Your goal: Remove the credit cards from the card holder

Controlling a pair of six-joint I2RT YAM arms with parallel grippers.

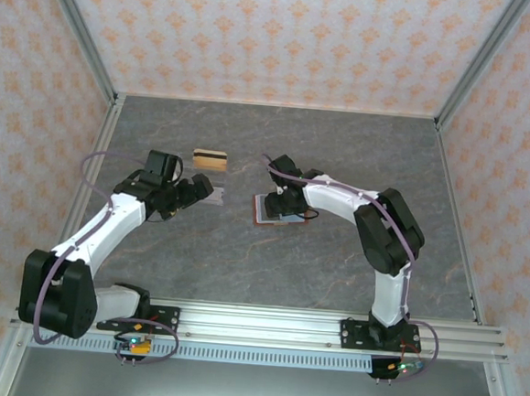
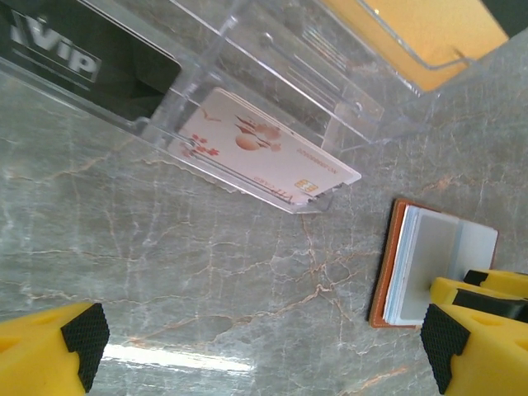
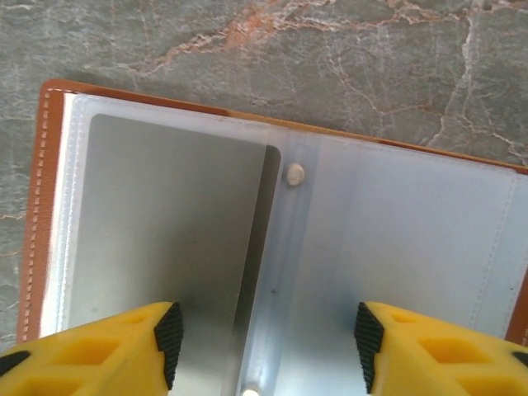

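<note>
My left pincer [image 2: 262, 346] hangs wide open above the worktop [image 2: 206, 272]. Near it lies a dark card [image 2: 82, 58] reading "VIP", next to a pale card [image 2: 264, 153] with red motifs. My right pincer [image 3: 266, 346] stands open over the opened card holder [image 3: 396, 231], which has a grey card [image 3: 165, 223] in one pocket.

"ViP" in pale letters on the black card [image 2: 99, 70]; the pale card [image 2: 264, 153] has unreadable print
</note>
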